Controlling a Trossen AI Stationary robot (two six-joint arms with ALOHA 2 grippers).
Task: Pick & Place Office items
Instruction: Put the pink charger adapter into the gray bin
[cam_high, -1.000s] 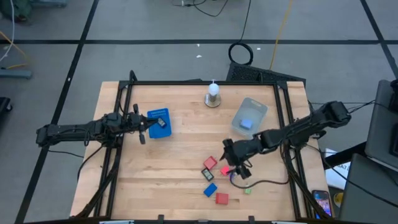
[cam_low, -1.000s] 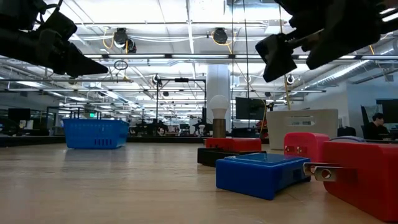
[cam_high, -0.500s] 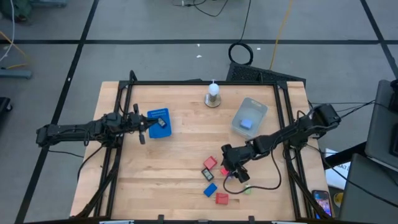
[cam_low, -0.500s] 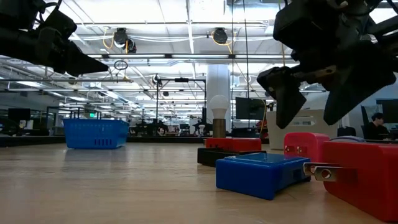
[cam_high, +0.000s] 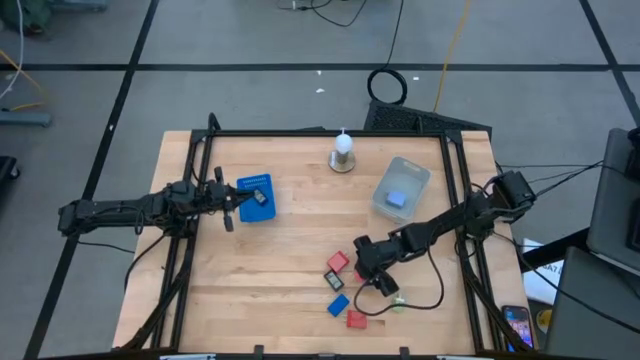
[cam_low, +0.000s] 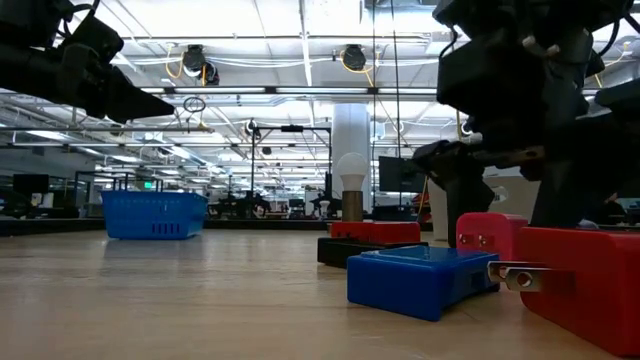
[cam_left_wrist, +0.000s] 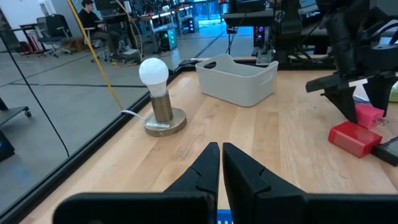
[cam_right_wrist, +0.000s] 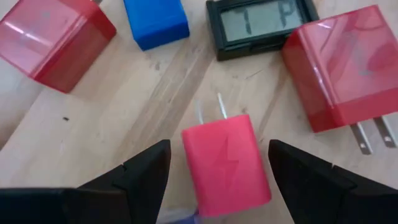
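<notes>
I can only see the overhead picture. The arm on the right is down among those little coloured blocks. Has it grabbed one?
Observer: No. Its wrist camera shows the right gripper open, one finger on each side of a red charger plug, with gaps on both sides.
Operator: What is the small black thing nearby?
Observer: A flat black gadget with a grey display screen, lying just past the plug's prongs.
Operator: And the arm on the left?
Observer: The left gripper is shut, fingers pressed together, holding nothing, pointing toward the light bulb.
</notes>
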